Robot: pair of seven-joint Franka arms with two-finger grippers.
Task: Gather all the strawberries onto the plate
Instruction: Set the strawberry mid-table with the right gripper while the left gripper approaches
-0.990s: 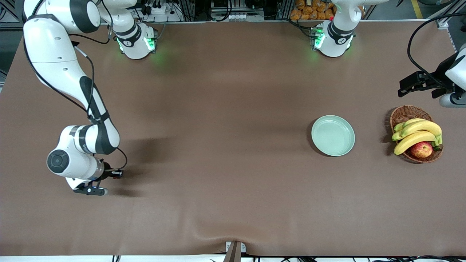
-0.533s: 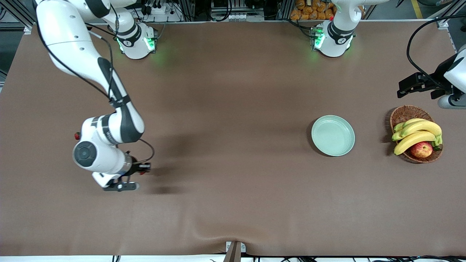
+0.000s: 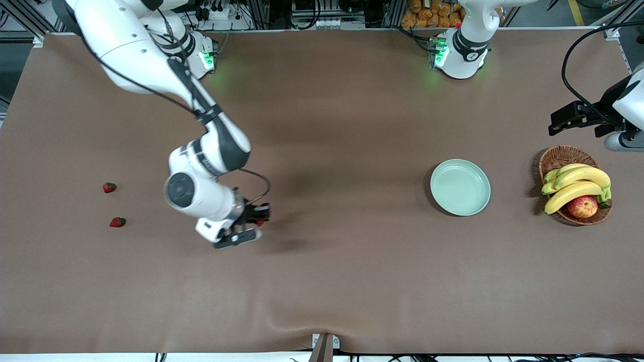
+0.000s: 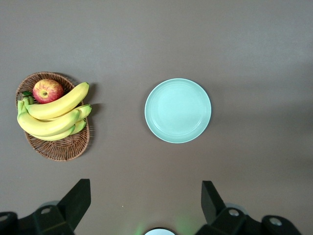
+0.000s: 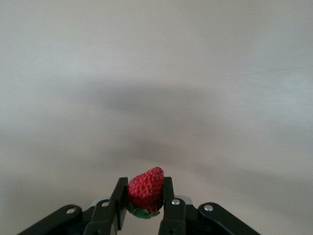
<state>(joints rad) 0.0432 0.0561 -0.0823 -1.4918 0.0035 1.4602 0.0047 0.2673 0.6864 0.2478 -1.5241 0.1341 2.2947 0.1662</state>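
**One berry in hand, two on the table**

My right gripper [image 5: 145, 210] clenches a strawberry [image 5: 145, 190] above bare table. Two more strawberries [image 3: 109, 187] [image 3: 117, 222] lie toward the right arm's end. The plate [image 3: 460, 187] sits beside the fruit basket [image 3: 558, 157]. My left gripper [image 4: 144, 203] waits, fingers spread, high above them.

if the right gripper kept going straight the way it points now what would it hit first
Probably just bare table. The right gripper, shut on a strawberry, points toward the left arm's end; its wrist view shows only cloth ahead. The plate lies farther along, likely off that line.
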